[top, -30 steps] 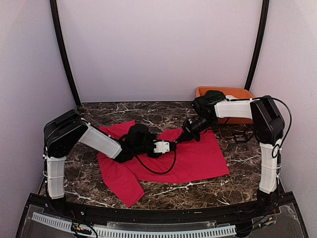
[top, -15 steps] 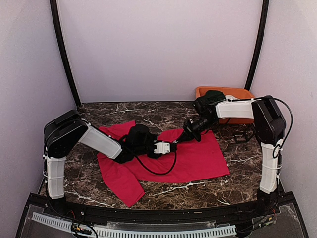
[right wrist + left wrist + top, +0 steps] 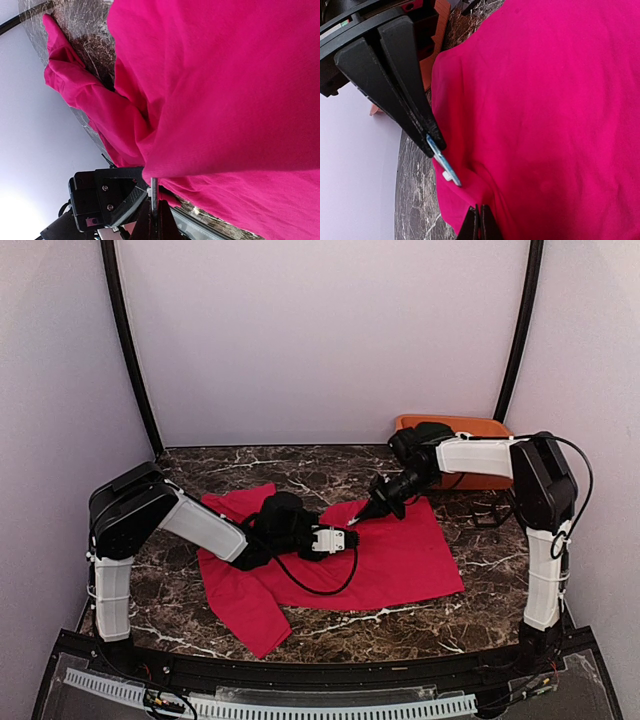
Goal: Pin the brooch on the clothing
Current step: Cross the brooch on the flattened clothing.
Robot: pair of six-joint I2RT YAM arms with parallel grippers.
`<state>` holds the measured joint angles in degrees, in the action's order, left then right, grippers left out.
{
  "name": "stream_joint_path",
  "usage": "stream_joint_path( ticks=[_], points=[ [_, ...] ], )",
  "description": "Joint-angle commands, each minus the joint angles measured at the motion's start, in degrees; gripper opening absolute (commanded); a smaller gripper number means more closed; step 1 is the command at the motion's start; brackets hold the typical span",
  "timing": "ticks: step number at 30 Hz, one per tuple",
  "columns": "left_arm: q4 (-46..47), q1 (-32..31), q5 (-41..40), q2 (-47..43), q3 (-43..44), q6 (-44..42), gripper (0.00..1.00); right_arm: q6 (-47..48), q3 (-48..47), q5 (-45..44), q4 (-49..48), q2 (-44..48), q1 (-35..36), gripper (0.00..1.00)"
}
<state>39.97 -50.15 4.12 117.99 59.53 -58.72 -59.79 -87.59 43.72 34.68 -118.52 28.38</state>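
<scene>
Red T-shirt (image 3: 400, 560) lies spread flat on the dark marble table (image 3: 250, 465), mid-table, one sleeve toward the left arm's base and another part bunched behind the left arm.

Left gripper (image 3: 350, 538) sits low on the shirt near its far edge. In the left wrist view its jaws are closed tight, the tips (image 3: 479, 220) pinching a raised fold of the red cloth.

Right gripper (image 3: 357, 518) reaches in from the right, angled down, just beside the left one. Its black fingers (image 3: 405, 95) are pressed together on the brooch (image 3: 441, 161), a thin bluish-silver strip with a small white bit, sticking out past the fingertips. In the right wrist view it shows as a slim metal pin (image 3: 154, 189) with its end at the lifted shirt edge. Cannot tell whether it pierces the cloth or only touches it.

Orange tray (image 3: 480, 426) sits at the back right corner with something white in it, close to the shirt.
</scene>
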Motion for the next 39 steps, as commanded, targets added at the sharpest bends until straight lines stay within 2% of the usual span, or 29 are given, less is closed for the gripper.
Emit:
stream_joint_path(
  ticks=[1, 7, 17, 27, 29, 35, 39],
  points=[
    [-0.7, -0.6, 1.8, -1.4, -0.5, -0.3, 0.01, 1.7, -4.1, -2.6, 4.5, -2.0, 0.5, 0.00],
    [-0.3, -0.6, 1.2, -1.4, -0.6, -0.4, 0.01, 6.7, -10.6, -5.1, 13.7, -6.7, 2.5, 0.00],
    [0.4, -0.6, -0.1, -1.4, -0.6, -0.5, 0.01, 9.0, -12.0, -9.3, 18.0, -7.9, 3.6, 0.00],
    [0.7, -0.5, 0.2, -1.2, -0.8, -0.3, 0.01, 13.7, -17.8, -12.1, 23.7, -9.9, 4.1, 0.00],
    [0.7, -0.6, 0.2, -1.3, -0.8, -0.4, 0.01, 14.8, -19.3, -14.8, 25.5, -9.3, 4.1, 0.00],
    [0.6, -0.6, 0.8, -1.4, -1.0, -0.6, 0.01, 19.3, -29.5, -33.0, 36.7, -7.9, 4.0, 0.00],
    [1.3, -0.5, 0.1, -1.3, -1.2, -0.6, 0.01, 21.6, -32.5, -33.7, 40.7, -9.3, 4.1, 0.00]
  ],
)
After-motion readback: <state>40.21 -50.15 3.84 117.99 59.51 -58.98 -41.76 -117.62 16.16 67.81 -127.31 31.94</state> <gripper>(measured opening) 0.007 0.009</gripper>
